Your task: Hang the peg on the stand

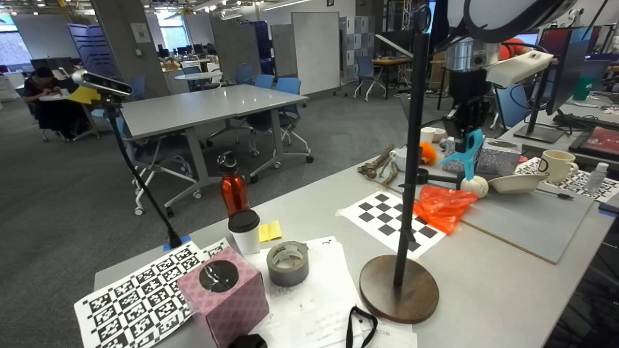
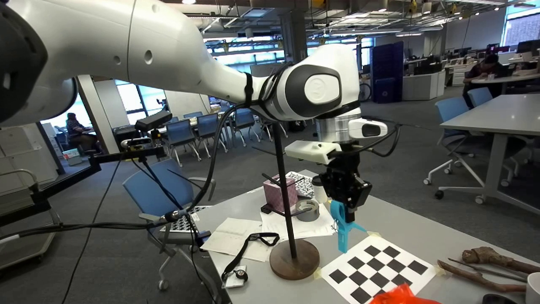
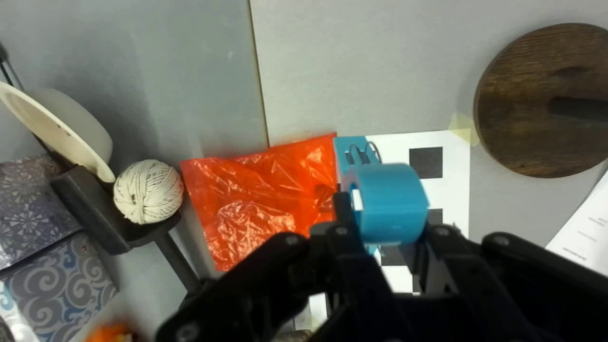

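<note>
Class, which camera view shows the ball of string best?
The wrist view: the ball of string looks large there, its windings clear. In an exterior view it looks small, the blue peg overlapping its top edge; it appears nowhere else.

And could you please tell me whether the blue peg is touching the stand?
Apart: in an exterior view there is a plain gap, with grey tabletop showing between the blue peg and the stand.
</note>
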Controlling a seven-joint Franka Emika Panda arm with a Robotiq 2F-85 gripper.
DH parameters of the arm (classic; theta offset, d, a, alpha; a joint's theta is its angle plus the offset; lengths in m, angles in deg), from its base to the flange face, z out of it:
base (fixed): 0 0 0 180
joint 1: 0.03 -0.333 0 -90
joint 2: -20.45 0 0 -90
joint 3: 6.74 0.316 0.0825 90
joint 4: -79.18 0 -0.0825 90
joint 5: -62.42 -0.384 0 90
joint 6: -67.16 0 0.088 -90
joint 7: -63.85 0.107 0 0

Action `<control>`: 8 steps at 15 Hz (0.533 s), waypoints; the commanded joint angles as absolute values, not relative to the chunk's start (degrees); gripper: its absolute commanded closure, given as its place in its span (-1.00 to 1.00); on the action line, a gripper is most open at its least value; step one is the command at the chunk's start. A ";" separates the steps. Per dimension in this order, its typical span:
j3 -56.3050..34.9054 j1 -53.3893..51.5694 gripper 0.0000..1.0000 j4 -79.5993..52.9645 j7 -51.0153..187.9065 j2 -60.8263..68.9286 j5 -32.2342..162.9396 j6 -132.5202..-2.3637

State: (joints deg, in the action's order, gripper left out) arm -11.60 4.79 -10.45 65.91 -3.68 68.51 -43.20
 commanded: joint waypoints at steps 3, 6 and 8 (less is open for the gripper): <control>-11.02 6.18 0.87 -8.01 65.50 -4.95 64.74 -46.64; -10.49 5.84 0.87 -7.77 65.70 -4.95 63.01 -48.06; -10.19 5.65 0.87 -7.55 65.85 -4.96 62.14 -48.95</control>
State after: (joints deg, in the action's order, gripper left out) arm -10.72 5.69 -9.70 65.93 -4.07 64.04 -48.07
